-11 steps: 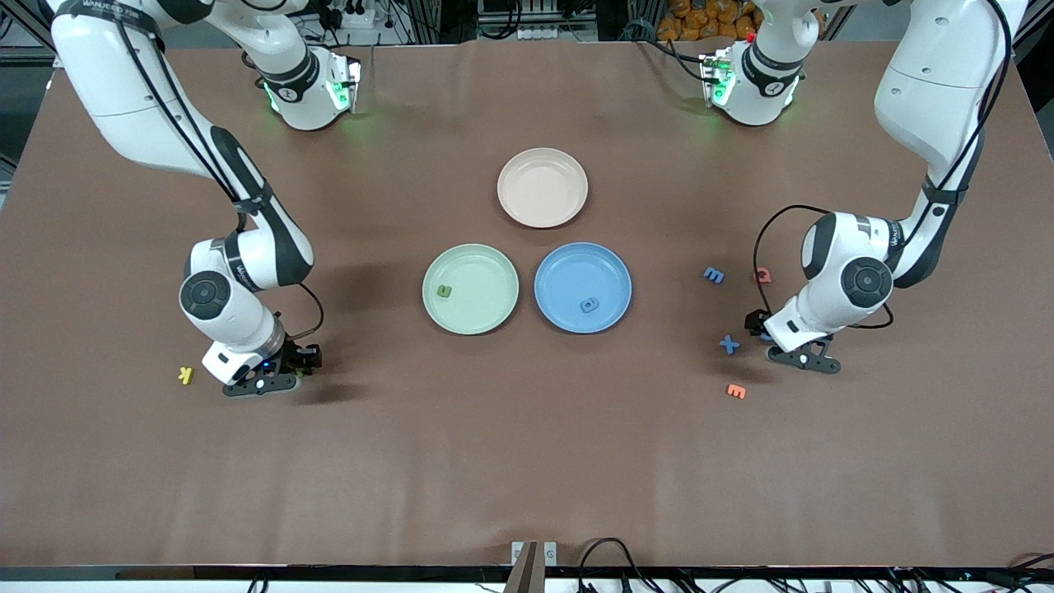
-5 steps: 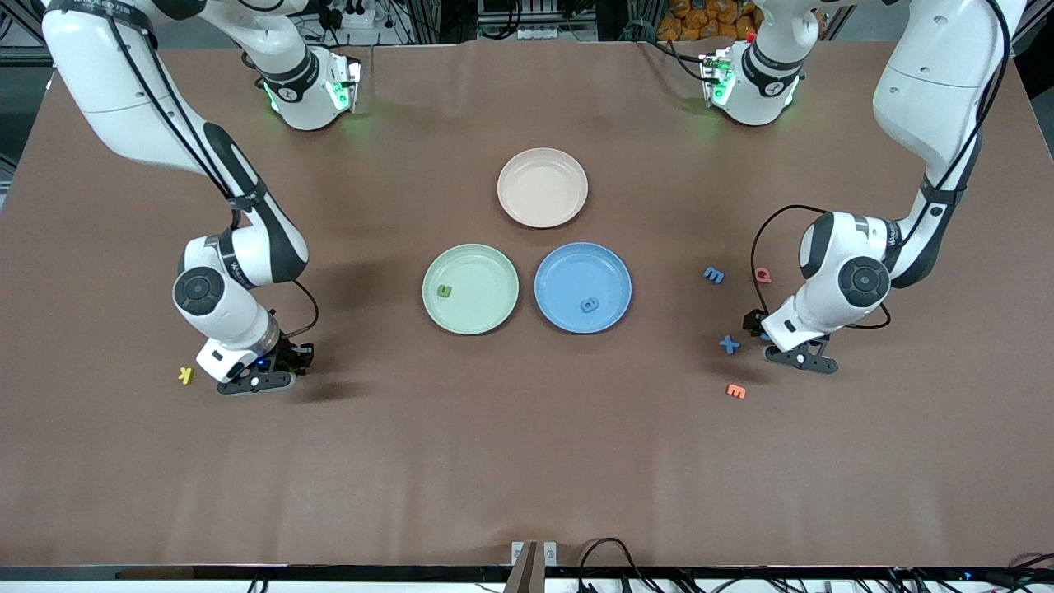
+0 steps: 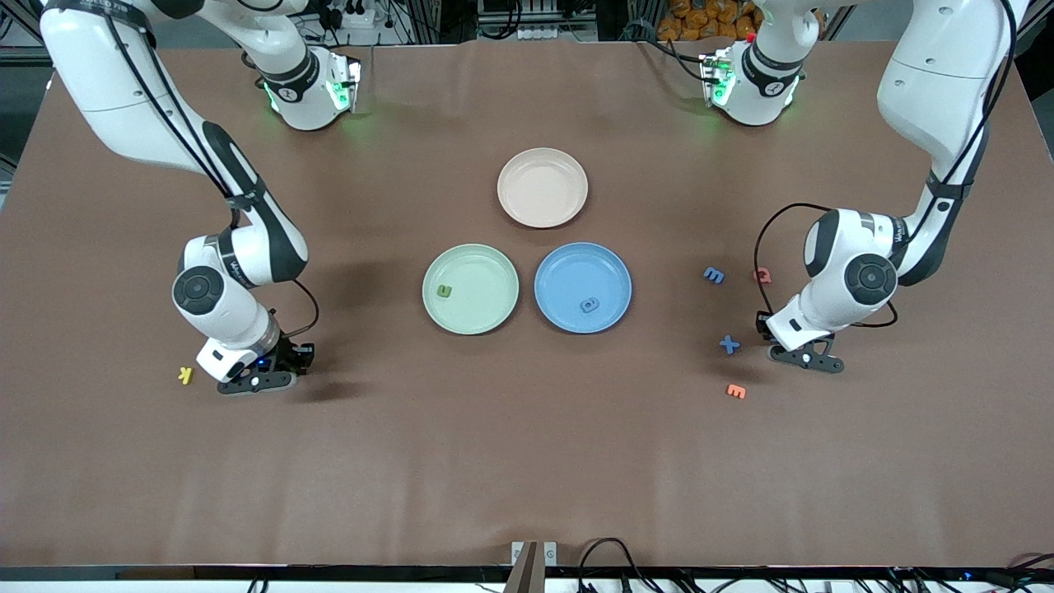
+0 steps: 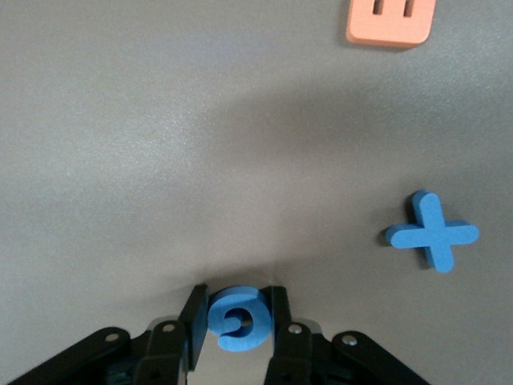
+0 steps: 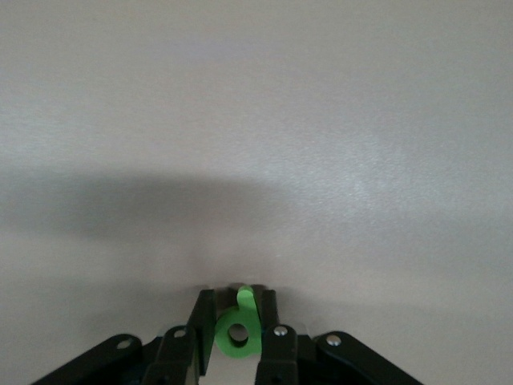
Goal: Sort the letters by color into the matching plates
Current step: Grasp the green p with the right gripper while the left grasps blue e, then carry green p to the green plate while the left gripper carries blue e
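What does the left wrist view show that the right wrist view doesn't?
Left wrist only: the left gripper shut on a blue letter, with a blue X and an orange letter on the table. Right wrist only: the right gripper shut on a green letter. Both: bare brown table.

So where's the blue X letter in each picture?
Front view: blue X letter lies on the table beside the left gripper.
Left wrist view: blue X letter, apart from the fingers.
Right wrist view: not in it.
Shared landmark: orange letter.
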Robot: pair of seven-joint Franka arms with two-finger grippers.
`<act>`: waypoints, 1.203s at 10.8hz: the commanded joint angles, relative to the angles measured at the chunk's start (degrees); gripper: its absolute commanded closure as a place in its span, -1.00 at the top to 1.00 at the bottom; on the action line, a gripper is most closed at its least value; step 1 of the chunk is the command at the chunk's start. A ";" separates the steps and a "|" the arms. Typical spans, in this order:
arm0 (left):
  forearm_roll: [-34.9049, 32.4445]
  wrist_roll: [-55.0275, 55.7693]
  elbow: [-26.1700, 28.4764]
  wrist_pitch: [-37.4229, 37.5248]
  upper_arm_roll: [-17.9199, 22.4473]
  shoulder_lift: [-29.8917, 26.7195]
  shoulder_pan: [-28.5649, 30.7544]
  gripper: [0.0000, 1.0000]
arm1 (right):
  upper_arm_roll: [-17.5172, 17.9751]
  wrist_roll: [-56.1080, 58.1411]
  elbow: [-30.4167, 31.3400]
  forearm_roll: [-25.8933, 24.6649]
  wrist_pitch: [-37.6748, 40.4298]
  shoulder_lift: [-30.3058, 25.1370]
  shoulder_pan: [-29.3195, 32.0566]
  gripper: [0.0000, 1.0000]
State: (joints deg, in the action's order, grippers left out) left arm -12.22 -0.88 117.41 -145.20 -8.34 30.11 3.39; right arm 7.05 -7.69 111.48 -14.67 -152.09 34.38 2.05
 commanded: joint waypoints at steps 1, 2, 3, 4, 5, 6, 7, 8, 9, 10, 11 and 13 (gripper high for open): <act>-0.62 0.52 0.54 -0.08 -0.19 -0.31 0.39 -1.00 | 4.62 -5.92 1.46 -1.15 5.22 -4.84 0.85 -0.68; -0.35 0.70 0.10 0.53 -0.27 -0.57 0.30 -1.00 | 5.68 -8.11 1.46 -1.15 6.53 -5.63 -0.20 -0.68; 0.95 0.88 -0.60 1.75 -0.45 -1.01 0.12 -1.00 | 6.56 -10.66 1.37 -1.07 7.85 -6.16 -1.34 -0.68; 2.36 1.14 -1.65 3.24 -1.23 -1.19 -0.05 -1.00 | 7.27 -12.77 1.37 -0.89 8.47 -6.69 -3.09 -0.68; 3.77 2.10 -3.14 5.35 -2.20 -1.19 -0.14 -1.00 | 7.62 -15.31 1.37 -0.72 8.74 -6.78 -5.54 -0.68; 3.95 5.07 -4.37 7.11 -3.51 -1.19 -0.32 -1.00 | 7.71 -17.78 1.29 -0.71 8.92 -6.87 -8.00 -0.68; 3.96 8.23 -4.91 7.74 -5.09 -1.19 -0.41 -1.00 | 7.80 -20.15 1.20 -0.63 9.01 -7.13 -10.38 -0.68; 3.96 11.31 -5.26 8.26 -6.50 -1.19 -0.41 -1.00 | 7.72 -22.35 1.20 -0.63 9.18 -7.14 -13.19 -0.68; 3.96 14.73 -5.87 8.97 -8.17 -1.19 -0.49 -1.00 | 7.72 -24.72 1.02 -0.63 9.27 -7.05 -15.56 -0.68; 3.96 18.42 -6.14 9.15 -9.23 -1.19 -1.28 -1.00 | 7.72 -26.66 0.94 -0.54 9.27 -6.96 -17.50 -0.68; 3.96 21.68 -6.66 9.32 -9.59 -1.02 -2.85 -1.00 | 7.72 -28.59 0.85 -0.54 9.36 -6.87 -19.35 -0.68; 3.69 28.09 -7.37 9.24 -9.59 -0.40 -6.63 -1.00 | 7.72 -31.50 0.76 -0.54 9.27 -6.52 -21.99 -0.68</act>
State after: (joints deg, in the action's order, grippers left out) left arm -9.20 20.63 111.07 -137.03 -18.04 29.67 0.46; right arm 15.01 -35.55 111.56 -14.67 -143.28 28.83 -17.71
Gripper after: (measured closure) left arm 0.639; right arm 0.727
